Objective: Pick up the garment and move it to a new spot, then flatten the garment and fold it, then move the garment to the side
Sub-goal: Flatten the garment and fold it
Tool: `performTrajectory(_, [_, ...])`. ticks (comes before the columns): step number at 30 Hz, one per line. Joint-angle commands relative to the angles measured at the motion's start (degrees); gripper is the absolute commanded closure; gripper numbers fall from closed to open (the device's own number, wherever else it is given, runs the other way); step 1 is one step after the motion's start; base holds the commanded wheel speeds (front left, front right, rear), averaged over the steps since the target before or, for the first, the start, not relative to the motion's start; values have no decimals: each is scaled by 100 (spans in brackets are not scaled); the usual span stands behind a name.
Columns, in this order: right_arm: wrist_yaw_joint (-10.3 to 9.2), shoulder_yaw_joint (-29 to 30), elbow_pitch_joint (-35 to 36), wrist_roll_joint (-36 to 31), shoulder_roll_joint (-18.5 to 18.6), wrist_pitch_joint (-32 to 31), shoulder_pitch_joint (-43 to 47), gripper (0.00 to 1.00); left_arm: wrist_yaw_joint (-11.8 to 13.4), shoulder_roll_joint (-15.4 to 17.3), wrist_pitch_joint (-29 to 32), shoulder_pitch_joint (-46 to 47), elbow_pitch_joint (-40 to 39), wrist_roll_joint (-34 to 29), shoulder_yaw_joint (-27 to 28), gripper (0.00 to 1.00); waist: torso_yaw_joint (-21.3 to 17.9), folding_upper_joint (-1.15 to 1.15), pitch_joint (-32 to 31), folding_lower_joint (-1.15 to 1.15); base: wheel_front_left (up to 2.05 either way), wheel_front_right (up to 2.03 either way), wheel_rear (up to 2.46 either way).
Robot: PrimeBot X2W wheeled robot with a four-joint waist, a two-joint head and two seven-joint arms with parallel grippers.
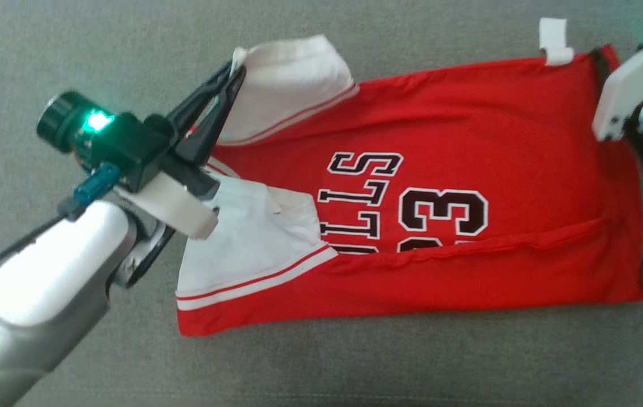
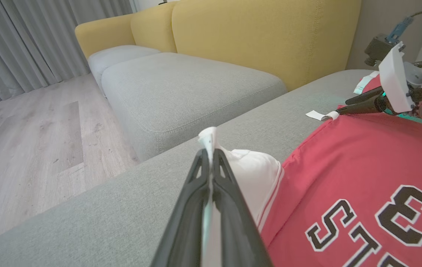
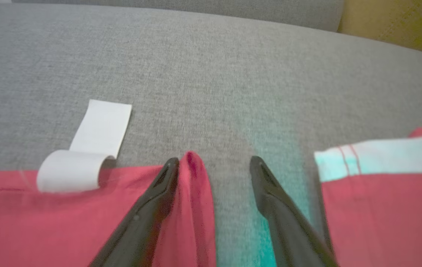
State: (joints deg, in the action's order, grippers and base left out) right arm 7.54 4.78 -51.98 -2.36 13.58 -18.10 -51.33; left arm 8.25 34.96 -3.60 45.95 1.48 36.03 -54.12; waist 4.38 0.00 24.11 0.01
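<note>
lying with shoulders left, hem right, the jersey [image 1: 496, 124] — left pincer [image 1: 235, 73] clamped on it, right pincer [image 3: 214, 161] apart.

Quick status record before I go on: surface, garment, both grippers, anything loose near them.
surface: grey sofa cushion
garment: red jersey, spread out on the cushion, its near long edge folded up over part of the lettering
left gripper: shut on the edge of the jersey's white sleeve
right gripper: open at the hem end, with a red fabric corner between its fingers
loose item: white tag curling out from the far long edge onto the cushion, beside the right gripper
</note>
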Motion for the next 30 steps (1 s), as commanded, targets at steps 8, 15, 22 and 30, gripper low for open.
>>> performTrajectory(8, [-5,-633,-485,406,234,244,-791,100,-77,83,-91,604,308,-37,375,100,-30,0,124,-1,0,0,0])
performTrajectory(15, [-5,-1032,-505,1058,102,703,-1066,100,-121,150,-184,818,738,64,571,100,-255,0,-80,-1,0,0,0])
performTrajectory(22, [-5,-1545,-334,1833,101,1121,-1376,100,-338,92,-228,1348,1539,134,731,100,-481,0,-138,-1,0,0,0])
performTrajectory(30, [-5,-1990,-255,2391,101,1679,-1808,100,-556,-189,-478,2227,2771,64,878,100,-641,0,-41,-1,0,0,0])
